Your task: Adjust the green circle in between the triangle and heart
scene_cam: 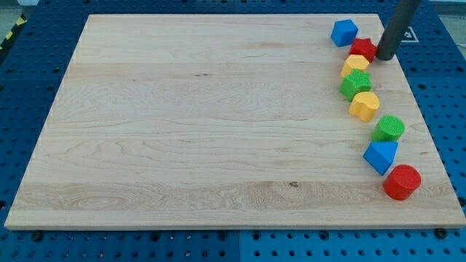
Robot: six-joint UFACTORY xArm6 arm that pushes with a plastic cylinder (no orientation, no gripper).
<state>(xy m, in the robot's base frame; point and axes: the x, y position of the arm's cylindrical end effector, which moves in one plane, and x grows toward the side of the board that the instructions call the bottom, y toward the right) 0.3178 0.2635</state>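
The green circle (389, 129) lies near the board's right edge. The yellow heart (365, 106) is just up-left of it and the blue triangle (380, 156) just below it, close to or touching it. My tip (384, 57) is at the view's top right, right beside the red block (362, 49), well above the green circle. The dark rod slants up to the view's top edge.
More blocks run in a line down the right side: a blue cube (344, 33), a yellow block (355, 65), a green star-like block (355, 84) and a red circle (402, 182) at the bottom. The wooden board (204, 124) sits on a blue pegboard table.
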